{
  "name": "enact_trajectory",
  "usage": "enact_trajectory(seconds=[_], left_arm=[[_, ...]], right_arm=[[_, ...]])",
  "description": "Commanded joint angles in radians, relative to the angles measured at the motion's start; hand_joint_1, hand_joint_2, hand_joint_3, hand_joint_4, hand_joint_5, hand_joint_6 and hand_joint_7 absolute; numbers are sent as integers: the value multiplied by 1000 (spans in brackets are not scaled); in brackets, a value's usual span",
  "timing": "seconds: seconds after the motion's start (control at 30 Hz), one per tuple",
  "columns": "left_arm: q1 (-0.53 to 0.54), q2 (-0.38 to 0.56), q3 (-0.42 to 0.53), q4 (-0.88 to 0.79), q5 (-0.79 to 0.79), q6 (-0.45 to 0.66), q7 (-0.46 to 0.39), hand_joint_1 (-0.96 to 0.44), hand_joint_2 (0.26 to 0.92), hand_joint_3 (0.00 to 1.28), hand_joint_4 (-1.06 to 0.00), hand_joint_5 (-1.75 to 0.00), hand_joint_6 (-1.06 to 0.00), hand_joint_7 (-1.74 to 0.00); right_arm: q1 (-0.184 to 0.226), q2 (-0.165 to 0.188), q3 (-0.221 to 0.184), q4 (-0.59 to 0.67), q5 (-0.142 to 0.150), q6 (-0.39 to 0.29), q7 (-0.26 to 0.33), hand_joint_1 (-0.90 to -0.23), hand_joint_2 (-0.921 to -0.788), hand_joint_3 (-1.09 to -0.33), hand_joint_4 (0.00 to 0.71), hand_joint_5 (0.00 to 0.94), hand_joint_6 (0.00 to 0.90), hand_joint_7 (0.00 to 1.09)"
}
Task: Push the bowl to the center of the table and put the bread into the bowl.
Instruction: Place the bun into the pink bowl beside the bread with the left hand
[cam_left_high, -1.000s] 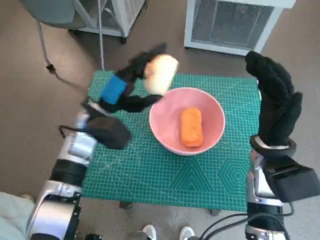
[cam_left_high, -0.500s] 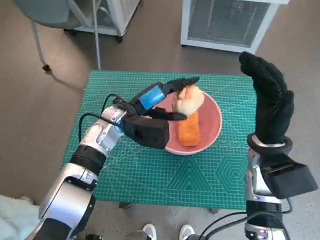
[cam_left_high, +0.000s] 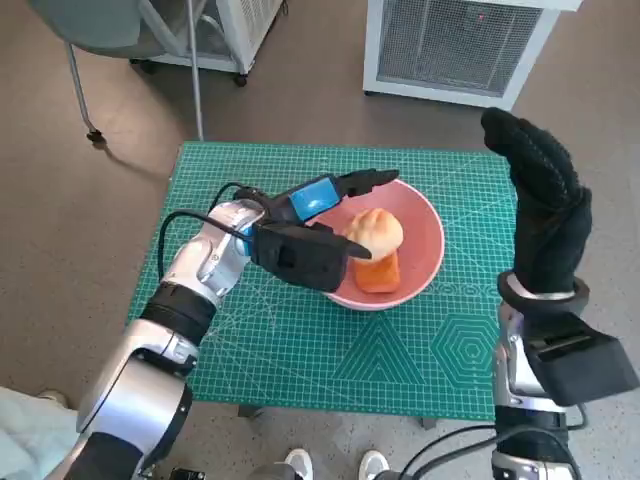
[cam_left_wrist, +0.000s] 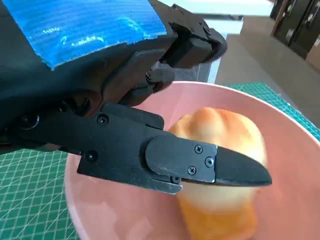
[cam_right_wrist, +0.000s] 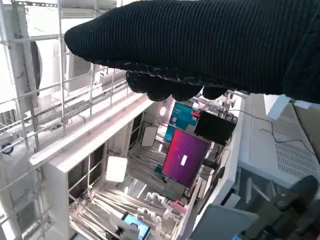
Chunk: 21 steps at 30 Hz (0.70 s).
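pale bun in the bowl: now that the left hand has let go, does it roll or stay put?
Probably stays put. The bun is rounded, so it could rock, but it lies in the pink bowl, whose sloped wall should catch it. It rests against the orange bread, likely a further stop. It looks soft and light, so the left hand may nudge it when withdrawing.

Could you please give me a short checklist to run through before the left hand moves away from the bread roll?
1. Pink bowl near the middle of the green mat: ok.
2. Pale bread roll inside the bowl's rim: ok, it sits over the orange bread already in the bowl.
3. Left hand no longer holding the roll: ok, though a finger lies across it in the left wrist view.
4. Roll resting on the orange bread rather than hanging above it: ok.
5. Right hand clear of the bowl: ok, raised beside the mat's right edge, holding nothing.
6. Bowl upright: ok.
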Motion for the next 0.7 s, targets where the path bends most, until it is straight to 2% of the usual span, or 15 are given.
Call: enact_trajectory(seconds=[0.03, 0.13, 0.23, 0.43, 0.57, 0.7], left_arm=[[-15, 9, 8, -36, -18, 23, -23, -657, 722, 0, 1, 1, -87, 0], [-9, 10, 8, -62, -22, 50, -47, -655, 720, 0, 1, 1, -85, 0], [-1, 14, 7, -107, -24, 99, -92, -579, 683, 2, 1, 1, -67, 0], [8, 21, 3, -147, -19, 135, -117, -512, 659, 0, 1, 1, -30, 0], [15, 26, 5, -164, -26, 129, -124, -459, 650, 0, 1, 1, -6, 0], [20, 33, 5, -162, -33, 106, -124, -365, 638, 0, 1, 1, -40, -19]], right_arm=[[23, -8, -4, 2, -12, 15, -3, -533, -921, -798, 319, 4, -1, 602], [23, -5, -3, 6, -13, 14, -5, -534, -921, -798, 319, 4, -1, 601], [21, 3, -1, 13, -13, 12, -8, -533, -921, -799, 318, 4, -1, 603], [19, 8, 2, 10, -13, 16, -10, -532, -921, -801, 318, 3, -1, 605], [19, 11, 4, 10, -11, 15, -10, -532, -921, -801, 318, 3, -1, 605], [21, 13, 7, 8, -10, 15, -8, -532, -921, -802, 317, 3, -1, 604]])
